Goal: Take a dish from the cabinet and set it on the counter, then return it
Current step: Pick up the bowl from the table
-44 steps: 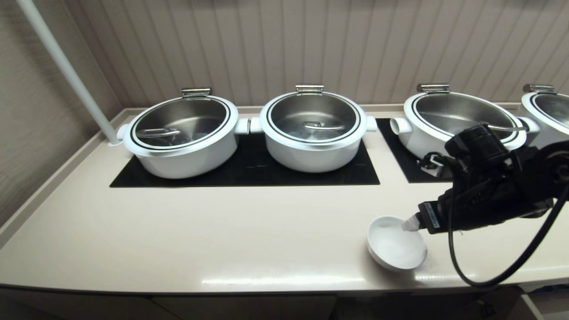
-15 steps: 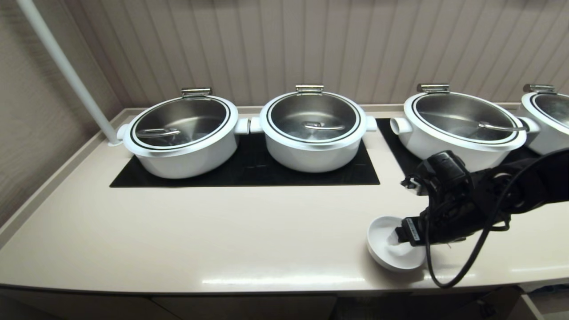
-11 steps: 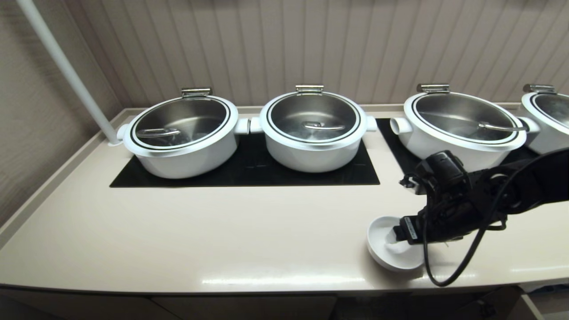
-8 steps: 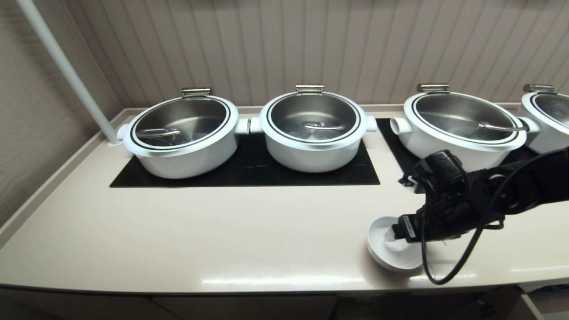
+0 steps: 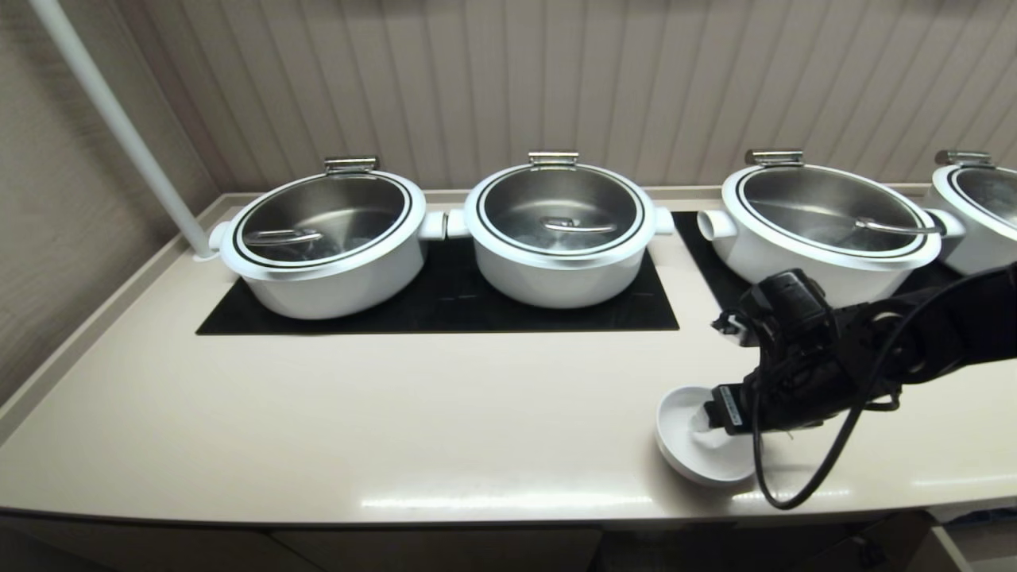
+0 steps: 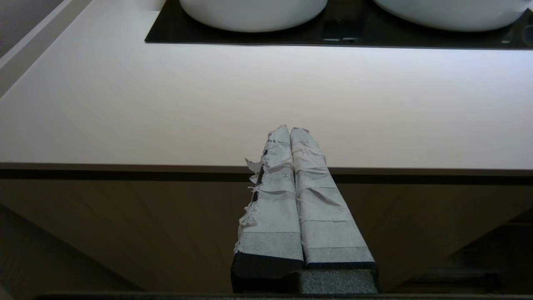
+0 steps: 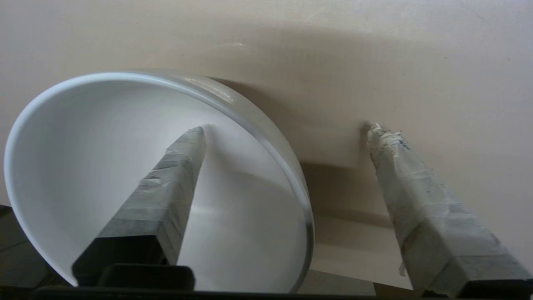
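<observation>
The dish (image 5: pixel 699 445) sits near the front edge of the desk (image 5: pixel 397 413), over on the robot's right, and the right tool (image 5: pixel 703 419) is down on it, reaching in from the right. The wrist view gives the best look: one taped finger (image 7: pixel 175 179) lies inside the bowl against the inner wall, the other (image 7: pixel 412 183) stands outside on the bare surface, and the rim runs between them with a clear gap to the outer finger, so the jaws stand open and nothing is pinched. The job now, by my reckoning, is the regrasp for the trip back to the cabinet, which shows only as a dark strip under the front edge. To do it well: close slowly and squarely across the wall, so the glossy ceramic does not skate or tip on its narrow foot, seat the rim deep between the pads, then lift straight up before swinging away. Whether the outer fingertip touches the surface is hard to call from here. The left tool (image 6: pixel 290 130) hangs parked in front of the desk, fingers pressed together, holding nothing. Big lidded pots (image 5: pixel 556 230) stand well behind.
</observation>
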Controlling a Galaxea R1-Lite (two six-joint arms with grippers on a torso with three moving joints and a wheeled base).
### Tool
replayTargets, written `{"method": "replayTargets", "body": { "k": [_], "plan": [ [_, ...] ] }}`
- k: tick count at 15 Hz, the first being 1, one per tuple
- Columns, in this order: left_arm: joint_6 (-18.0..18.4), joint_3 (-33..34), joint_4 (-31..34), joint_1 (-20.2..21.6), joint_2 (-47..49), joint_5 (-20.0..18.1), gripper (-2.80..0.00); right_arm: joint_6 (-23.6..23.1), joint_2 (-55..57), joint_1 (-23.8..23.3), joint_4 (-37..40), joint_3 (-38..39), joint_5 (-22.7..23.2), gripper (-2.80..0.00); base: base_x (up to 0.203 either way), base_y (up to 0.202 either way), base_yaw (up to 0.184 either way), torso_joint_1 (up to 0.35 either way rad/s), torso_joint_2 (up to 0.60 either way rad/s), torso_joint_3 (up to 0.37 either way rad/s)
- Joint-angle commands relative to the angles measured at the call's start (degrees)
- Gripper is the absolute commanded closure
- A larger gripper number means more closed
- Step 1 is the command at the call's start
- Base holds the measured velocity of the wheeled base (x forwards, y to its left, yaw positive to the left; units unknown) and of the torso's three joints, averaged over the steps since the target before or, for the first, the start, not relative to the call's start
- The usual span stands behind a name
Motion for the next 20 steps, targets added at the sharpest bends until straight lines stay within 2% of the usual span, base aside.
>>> {"method": "replayTargets", "body": {
  "k": [1,10,12,20],
  "plan": [
    [0.0,0.0,-0.1,0.0,0.0,0.0,0.00,0.1,-0.1,0.0,0.0,0.0,0.0,0.00,0.000,0.000,0.000,0.000,0.00,0.000],
    [0.0,0.0,-0.1,0.0,0.0,0.0,0.00,0.5,-0.1,-0.1,-0.1,-0.1,0.0,0.00,0.000,0.000,0.000,0.000,0.00,0.000],
    [0.0,0.0,-0.1,0.0,0.0,0.0,0.00,2.3,-0.1,0.0,-0.1,-0.1,-0.2,0.00,0.000,0.000,0.000,0.000,0.00,0.000],
    [0.0,0.0,0.0,0.0,0.0,0.0,0.00,4.5,-1.5,-0.1,-0.1,0.3,-0.1,0.00,0.000,0.000,0.000,0.000,0.00,0.000]
  ]
}}
